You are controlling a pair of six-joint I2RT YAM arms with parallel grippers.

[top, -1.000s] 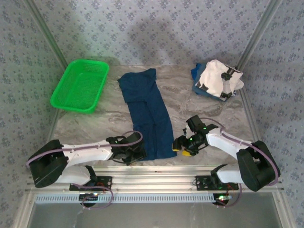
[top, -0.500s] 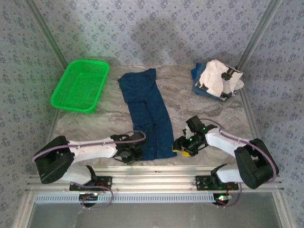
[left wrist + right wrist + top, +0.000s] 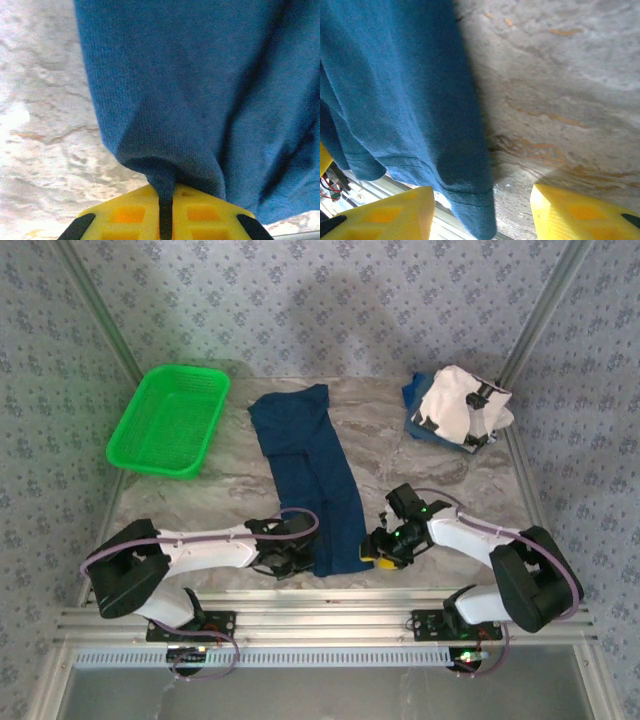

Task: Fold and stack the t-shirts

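— How is the light behaving from above?
— It is falling evenly from overhead. My arms [image 3: 205, 548] are casting soft shadows on the surface [image 3: 200, 500], and the back wall [image 3: 400, 300] is carrying a dim patch.
— And at the wrists?
— My left tool [image 3: 165, 210] is blurring at the frame's bottom, while the weave of the blue shirt [image 3: 200, 75] is showing sharp. The surface is glaring white there. My right tool [image 3: 482, 220] is blurring too.

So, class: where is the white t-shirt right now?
In the top external view, the white t-shirt sits at the far right corner of the table, on a blue shirt, opposite the green basket.
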